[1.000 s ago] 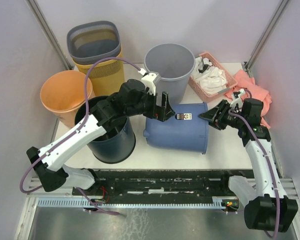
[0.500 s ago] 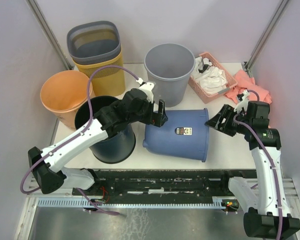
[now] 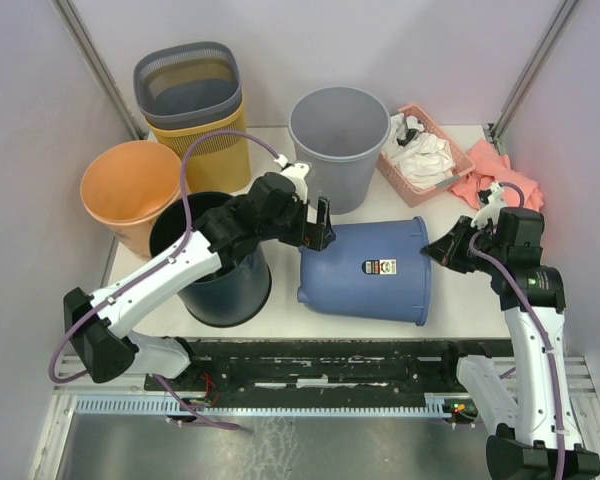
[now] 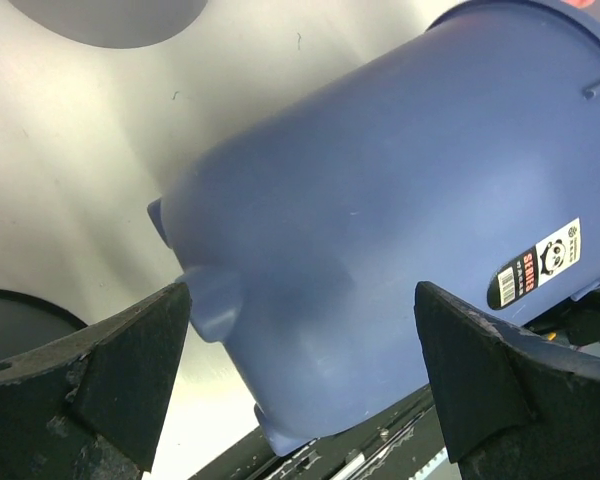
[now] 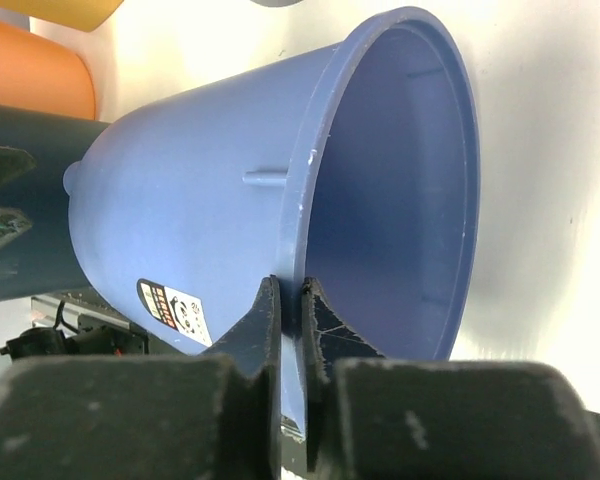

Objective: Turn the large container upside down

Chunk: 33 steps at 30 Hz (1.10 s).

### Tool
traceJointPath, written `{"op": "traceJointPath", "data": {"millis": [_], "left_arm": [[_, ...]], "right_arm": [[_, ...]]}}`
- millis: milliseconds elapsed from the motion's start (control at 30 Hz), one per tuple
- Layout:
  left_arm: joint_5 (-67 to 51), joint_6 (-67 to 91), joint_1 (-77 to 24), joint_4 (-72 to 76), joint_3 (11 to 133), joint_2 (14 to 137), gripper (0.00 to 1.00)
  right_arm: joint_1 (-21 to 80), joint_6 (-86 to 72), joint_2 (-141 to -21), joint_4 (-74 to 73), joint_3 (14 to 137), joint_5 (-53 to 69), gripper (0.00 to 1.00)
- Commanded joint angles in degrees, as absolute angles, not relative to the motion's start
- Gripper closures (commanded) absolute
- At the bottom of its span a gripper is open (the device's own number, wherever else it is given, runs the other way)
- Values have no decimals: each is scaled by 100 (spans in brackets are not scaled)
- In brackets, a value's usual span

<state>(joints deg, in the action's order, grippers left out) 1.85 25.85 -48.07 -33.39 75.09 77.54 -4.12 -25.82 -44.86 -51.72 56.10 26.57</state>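
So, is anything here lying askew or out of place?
Yes. The blue bucket lies on its side, its mouth toward the right gripper, which pinches its rim. The grey bin and orange bin stand upright.

Smooth, matt blue plastic container (image 3: 350, 282), glossy paper sticker (image 3: 381, 267); smooth, faintly sheeny tabletop (image 3: 470, 295)

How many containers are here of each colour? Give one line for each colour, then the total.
Blue: 1, the blue bucket, lying on its side
Dark: 1, the dark bin
Orange: 1, the orange bin
Grey: 2, the grey bin and the grey mesh bin
Yellow: 1, the yellow bin
Pink: 1, the pink basket
Total: 7
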Motion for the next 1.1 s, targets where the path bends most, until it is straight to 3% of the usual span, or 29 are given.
{"op": "traceJointPath", "data": {"millis": [0, 233, 600, 1067], "left_arm": [[-35, 3003, -4464, -3333, 7748, 7743, 0], [214, 4153, -4448, -2990, 7162, 7683, 2], [189, 4402, -4091, -3174, 7317, 8262, 2], [-2071, 5265, -3897, -1526, 6664, 8384, 4]], "right_arm": [[-428, -2530, -4523, -5468, 5176, 1978, 98], [-457, -2744, -4344, -5069, 4783, 1912, 98], [-536, -2750, -4336, -4938, 4568, 1918, 98], [-588, -2725, -4307, -4914, 4542, 2025, 98]]}}
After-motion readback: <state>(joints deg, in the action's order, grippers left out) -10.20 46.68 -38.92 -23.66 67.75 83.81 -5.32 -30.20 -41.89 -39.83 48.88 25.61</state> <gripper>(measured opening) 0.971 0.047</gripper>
